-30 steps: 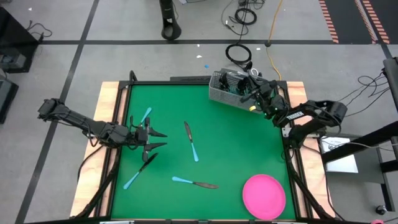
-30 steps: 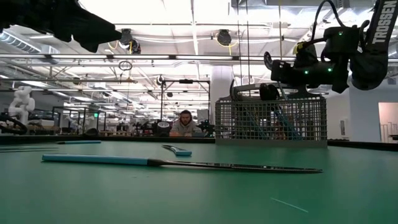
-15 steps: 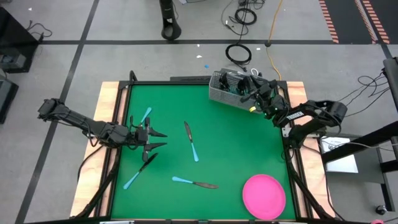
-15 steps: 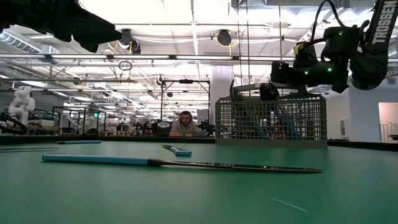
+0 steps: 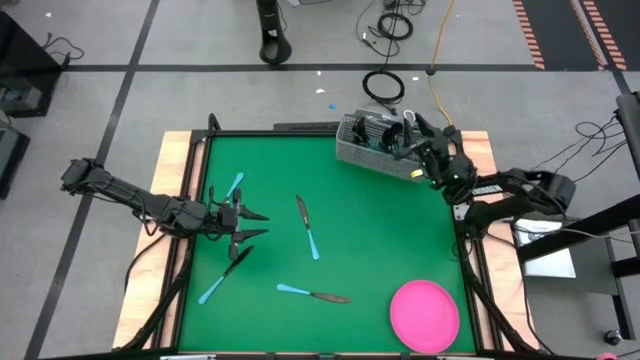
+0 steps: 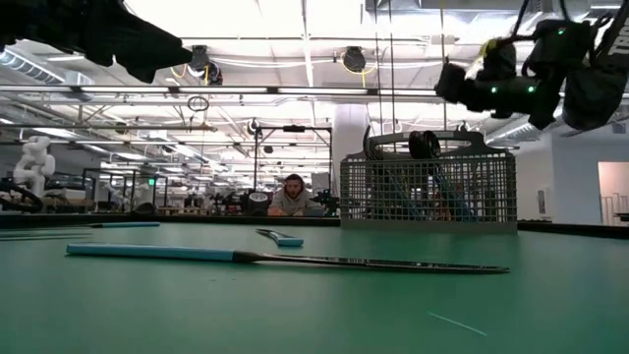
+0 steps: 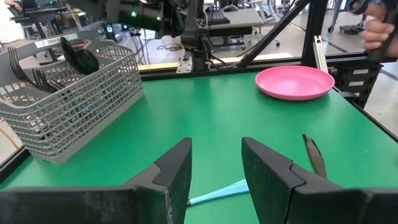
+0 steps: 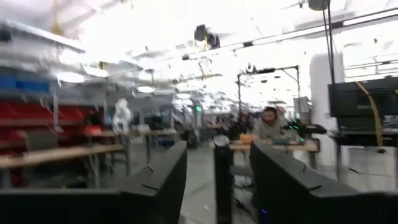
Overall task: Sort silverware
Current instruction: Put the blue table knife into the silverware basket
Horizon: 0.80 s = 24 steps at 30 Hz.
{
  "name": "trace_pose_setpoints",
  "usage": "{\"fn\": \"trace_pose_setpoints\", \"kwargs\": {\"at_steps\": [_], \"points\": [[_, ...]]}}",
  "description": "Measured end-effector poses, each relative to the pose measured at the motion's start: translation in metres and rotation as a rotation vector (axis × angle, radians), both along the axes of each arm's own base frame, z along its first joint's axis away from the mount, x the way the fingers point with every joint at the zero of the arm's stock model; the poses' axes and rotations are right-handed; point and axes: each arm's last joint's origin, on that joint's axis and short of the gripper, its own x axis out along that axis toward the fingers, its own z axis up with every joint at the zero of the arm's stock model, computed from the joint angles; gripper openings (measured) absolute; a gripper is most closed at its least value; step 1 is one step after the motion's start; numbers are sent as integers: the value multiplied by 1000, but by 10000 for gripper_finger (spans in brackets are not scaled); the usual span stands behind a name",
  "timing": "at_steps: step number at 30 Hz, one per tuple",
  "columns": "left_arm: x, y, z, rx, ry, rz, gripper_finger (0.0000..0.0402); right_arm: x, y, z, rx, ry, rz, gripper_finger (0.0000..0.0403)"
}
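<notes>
Silverware is lying scattered on the green table (image 5: 380, 240), with further pieces standing in the wire basket (image 5: 372, 146) at the table's far edge.

Entries, left to right, each placed against the basket:

- Left gripper (image 5: 252, 226): hovering well to the basket's left, high over the mat, fingers (image 7: 176, 174) standing apart with nothing between them.
- Small blue-handled piece (image 5: 233, 185): lying just beyond the left gripper, well apart from the basket.
- Dark-headed piece with blue handle (image 5: 223, 274): lying on the gripper's near side, farthest from the basket on the left.
- Knife (image 5: 307, 227): lying near the table's middle, in front of the basket and to its left.
- Second knife (image 5: 314, 293): lying nearer the front edge, well in front of the basket.
- Basket contents: forks (image 7: 28, 73) and a dark spoon head (image 7: 81, 60) are showing above the rim; blue handles are showing through the mesh in the low view.
- Right gripper (image 5: 412, 125): hanging raised just beside the basket's right end, fingers (image 8: 160, 180) standing apart, holding nothing.
- Pink plate (image 5: 424, 315): sitting at the front right, well apart from the basket.
</notes>
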Motion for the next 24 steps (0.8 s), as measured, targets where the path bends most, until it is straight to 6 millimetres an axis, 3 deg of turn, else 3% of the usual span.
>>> {"fn": "trace_pose_setpoints", "kwargs": {"at_steps": [12,24], "points": [[0,0,0,0,-1,0,143,12,27,23,-55,6,228,169],[0,0,0,-1,-2,0,143,93,38,66,251,590,405,169]]}}
